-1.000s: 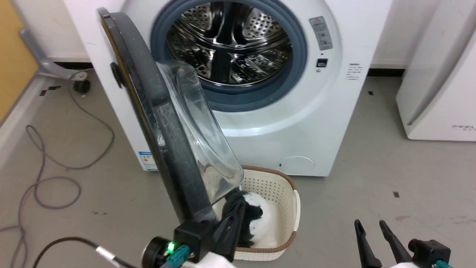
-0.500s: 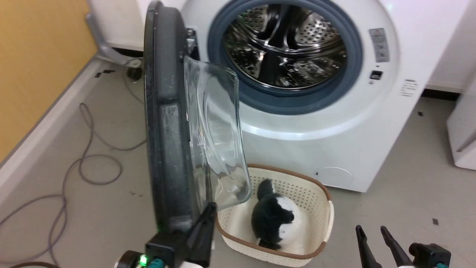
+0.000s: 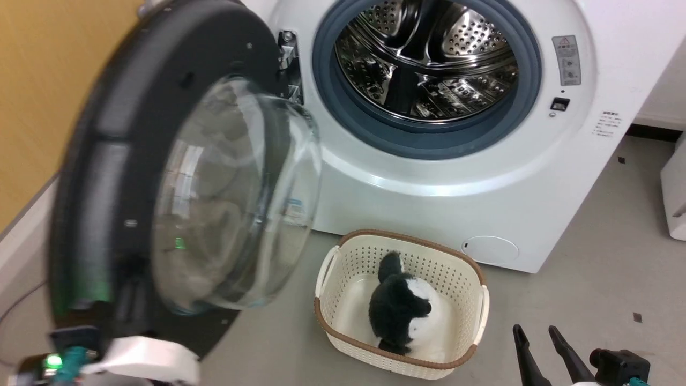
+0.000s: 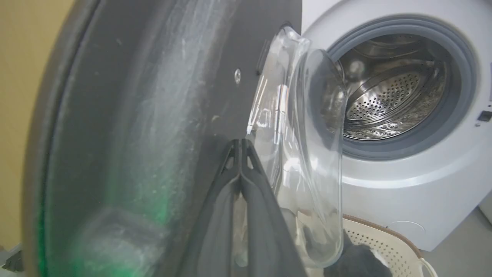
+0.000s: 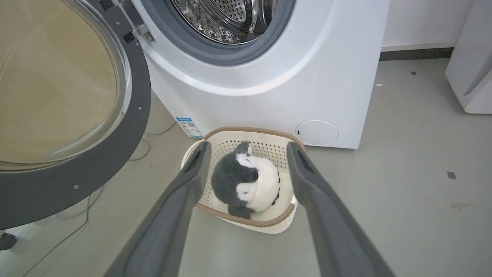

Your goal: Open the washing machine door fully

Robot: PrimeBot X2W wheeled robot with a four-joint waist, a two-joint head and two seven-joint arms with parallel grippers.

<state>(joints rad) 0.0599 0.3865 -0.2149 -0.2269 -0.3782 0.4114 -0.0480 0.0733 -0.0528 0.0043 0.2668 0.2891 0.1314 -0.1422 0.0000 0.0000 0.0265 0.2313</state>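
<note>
The washing machine door (image 3: pixel 102 161), a black ring around a bulging glass bowl (image 3: pixel 236 193), stands swung wide to the left of the white washing machine (image 3: pixel 429 203), inner face toward me. The steel drum (image 3: pixel 429 59) lies exposed. In the left wrist view my left gripper (image 4: pixel 240 143) is shut, fingertips together against the door's black inner ring (image 4: pixel 153 115), beside the glass bowl (image 4: pixel 307 154). Its white wrist (image 3: pixel 144 360) shows under the door's lower edge. My right gripper (image 3: pixel 534 328) is open at the lower right; in its wrist view the basket shows between the fingers.
A cream basket (image 3: pixel 399 237) with a black-and-white plush toy (image 3: pixel 402 305) sits on the grey floor before the machine. A yellow wall (image 3: pixel 48 80) stands close behind the door. A white appliance (image 5: pixel 469 69) is at the right. Cables (image 5: pixel 77 215) trail on the floor.
The door has swung farther left, from edge-on to showing its inner face, with my left arm following it. The head camera has also shifted. The right gripper has stayed put.
</note>
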